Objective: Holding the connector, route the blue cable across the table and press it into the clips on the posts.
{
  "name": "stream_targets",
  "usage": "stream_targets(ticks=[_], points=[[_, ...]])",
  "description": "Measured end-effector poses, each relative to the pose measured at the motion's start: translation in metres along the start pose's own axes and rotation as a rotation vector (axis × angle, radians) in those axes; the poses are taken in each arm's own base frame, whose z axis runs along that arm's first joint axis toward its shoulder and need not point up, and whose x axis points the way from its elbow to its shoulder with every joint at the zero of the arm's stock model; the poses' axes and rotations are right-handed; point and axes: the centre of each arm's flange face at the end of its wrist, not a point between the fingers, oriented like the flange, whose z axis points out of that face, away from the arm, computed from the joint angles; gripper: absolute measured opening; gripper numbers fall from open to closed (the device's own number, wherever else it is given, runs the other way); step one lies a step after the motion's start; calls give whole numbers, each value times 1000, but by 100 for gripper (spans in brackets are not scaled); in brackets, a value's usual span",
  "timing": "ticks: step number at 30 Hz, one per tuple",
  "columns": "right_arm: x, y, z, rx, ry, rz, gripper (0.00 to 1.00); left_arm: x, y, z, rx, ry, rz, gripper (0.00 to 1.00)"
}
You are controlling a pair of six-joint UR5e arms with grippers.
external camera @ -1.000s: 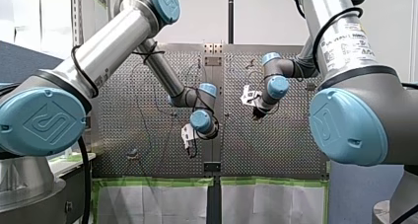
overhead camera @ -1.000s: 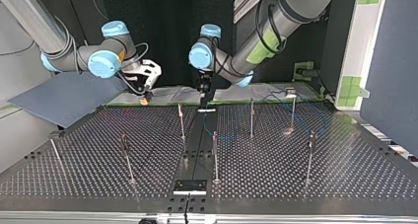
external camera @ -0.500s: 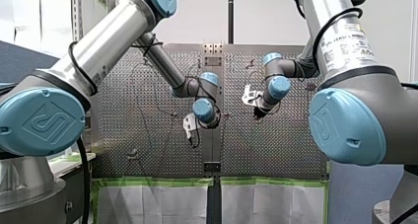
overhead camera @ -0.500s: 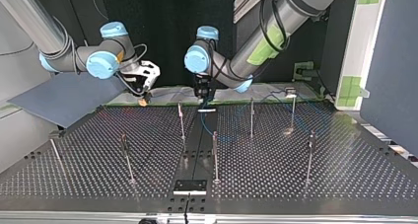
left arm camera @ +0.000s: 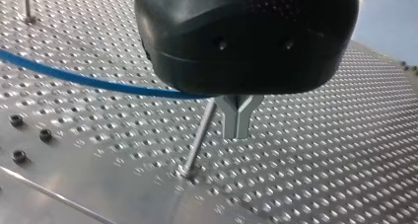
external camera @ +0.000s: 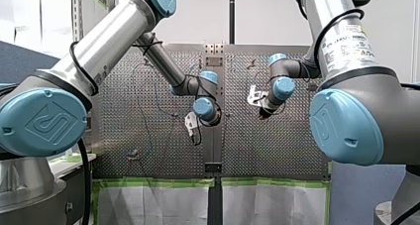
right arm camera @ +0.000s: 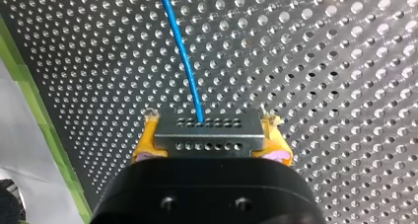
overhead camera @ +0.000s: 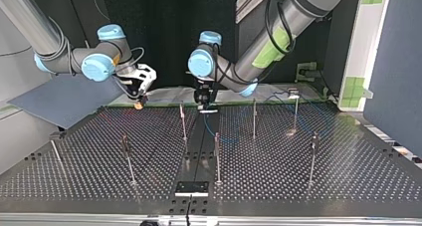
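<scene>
Beyond seven posts point(overhead camera: 217, 159), right end effector point(right arm camera: 211, 131) grips connector point(right arm camera: 207, 144), left end effector point(left arm camera: 237, 129) pinches cable point(left arm camera: 74, 77).

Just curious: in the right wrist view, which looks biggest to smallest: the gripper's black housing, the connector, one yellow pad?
1. Black housing
2. Connector
3. Yellow pad
The housing is nearest the camera, which exaggerates it.

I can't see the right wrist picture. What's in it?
My right gripper, with yellow pads, is shut on a grey metal connector block. A thin blue cable runs from it, away across the perforated metal table.
</scene>
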Motion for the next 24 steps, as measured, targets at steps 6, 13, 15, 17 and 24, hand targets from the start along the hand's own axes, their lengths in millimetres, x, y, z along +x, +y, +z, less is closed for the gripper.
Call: stream_targets(ticks=[6, 13, 15, 17, 24], points=[[3, 9, 2, -15, 6, 6, 0, -8, -2, 10, 47, -33, -12, 0], [2, 20, 7, -36, 4, 11, 0, -3, 9, 22, 68, -16, -12, 0], [0, 22, 9, -40, 0, 11, 0, 1, 14, 26, 69, -10, -12, 0], [-1, 24, 11, -42, -2, 9, 0, 1, 18, 32, 73, -11, -13, 0], [5, 28, 16, -47, 12, 8, 0, -9, 22, 42, 77, -19, -10, 0]])
